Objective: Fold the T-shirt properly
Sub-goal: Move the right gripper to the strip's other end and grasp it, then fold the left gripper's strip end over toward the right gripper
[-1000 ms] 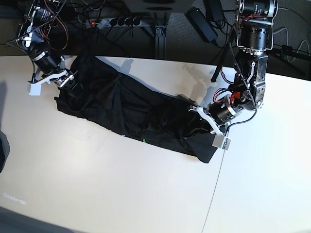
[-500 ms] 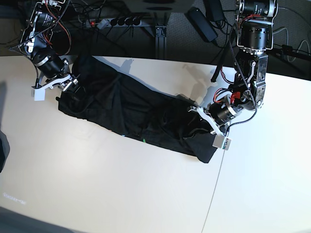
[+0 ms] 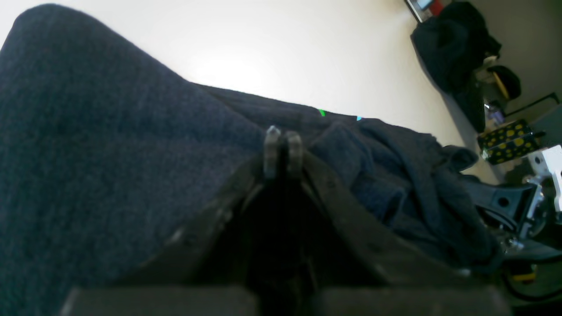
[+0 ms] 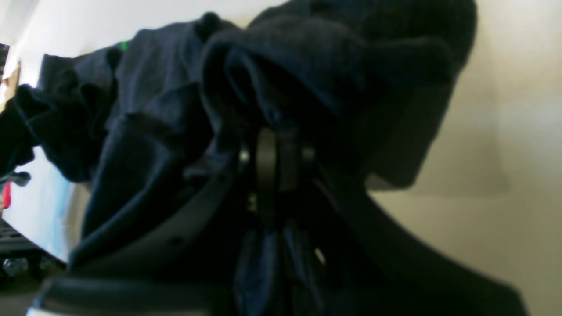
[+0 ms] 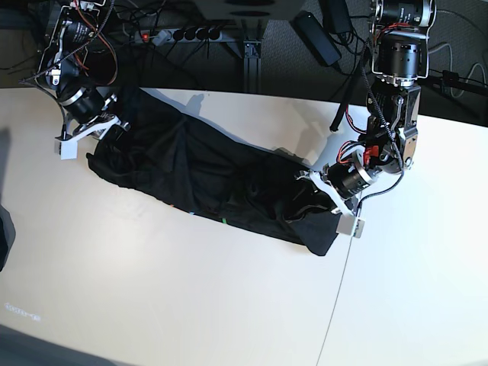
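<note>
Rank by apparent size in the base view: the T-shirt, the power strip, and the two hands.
1. T-shirt, by far the largest, stretched across the table.
2. Left hand and right hand: they look about alike, so I won't rank them.
3. Power strip.

base view: overhead, looks straight down on the table (image 5: 152, 305), far enough to take in both arms, rig frame at 12 o'clock. left wrist view: low, close along its closed fingers (image 3: 273, 151), across the t-shirt (image 3: 109, 166). right wrist view: likewise close, cloth filling it. all three share the t-shirt.
</note>
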`<action>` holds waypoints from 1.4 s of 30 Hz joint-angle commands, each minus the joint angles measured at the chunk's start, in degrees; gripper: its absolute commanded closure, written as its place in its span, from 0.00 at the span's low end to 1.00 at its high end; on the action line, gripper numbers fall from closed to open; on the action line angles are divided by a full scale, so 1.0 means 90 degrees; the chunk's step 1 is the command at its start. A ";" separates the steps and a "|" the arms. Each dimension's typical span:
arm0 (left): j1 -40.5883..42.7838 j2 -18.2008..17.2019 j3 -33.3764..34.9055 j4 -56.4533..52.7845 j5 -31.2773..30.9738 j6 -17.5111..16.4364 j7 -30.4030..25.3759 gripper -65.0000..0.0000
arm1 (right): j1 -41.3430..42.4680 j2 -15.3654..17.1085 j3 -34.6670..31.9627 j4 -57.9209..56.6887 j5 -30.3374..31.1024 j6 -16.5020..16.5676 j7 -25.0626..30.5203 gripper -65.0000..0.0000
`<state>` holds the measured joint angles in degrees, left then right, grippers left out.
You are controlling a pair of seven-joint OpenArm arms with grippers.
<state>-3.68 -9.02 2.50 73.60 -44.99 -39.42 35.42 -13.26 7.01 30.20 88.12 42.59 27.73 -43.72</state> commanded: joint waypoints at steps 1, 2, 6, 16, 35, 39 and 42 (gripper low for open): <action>-0.0138 -0.0005 -0.0019 0.0175 -0.0221 -0.0065 -0.0039 1.00 | 0.0083 0.0104 0.0085 0.0087 -0.0024 0.0423 0.0100 1.00; -0.0138 -0.0005 -0.0019 0.0211 -0.0306 -0.0065 0.0032 1.00 | 0.0112 0.0119 0.0129 0.0087 -0.0058 0.0423 0.0097 1.00; -0.0136 -0.0005 -0.0019 0.0483 -0.0512 -0.0065 0.0194 1.00 | 0.0165 0.0364 0.0163 0.0087 -0.0172 0.0420 0.0104 1.00; -0.0136 -0.0002 -0.0019 0.1214 -0.0510 -0.0065 0.0350 1.00 | 0.0165 0.1059 0.0168 0.0087 -0.0308 0.0418 0.0168 1.00; -0.0102 -0.0002 -0.0017 0.1428 -0.1819 -0.0065 0.1217 0.41 | 0.0168 0.1110 0.0168 0.0087 -0.0289 0.0418 0.0328 1.00; -0.0102 -0.0005 -0.0017 0.1936 -0.2358 -0.0065 0.1649 0.41 | 0.0192 0.1110 0.0168 0.0087 -0.0325 0.0418 0.0357 1.00; -0.0104 -0.0049 -0.0017 0.2392 -0.2249 -0.0065 0.1634 0.41 | 0.0265 0.1112 0.0168 0.0087 -0.0578 0.0418 0.0359 1.00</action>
<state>-3.53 -9.19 2.50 94.06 -64.12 -39.40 51.03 -11.42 16.05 31.27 88.12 36.51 27.73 -42.19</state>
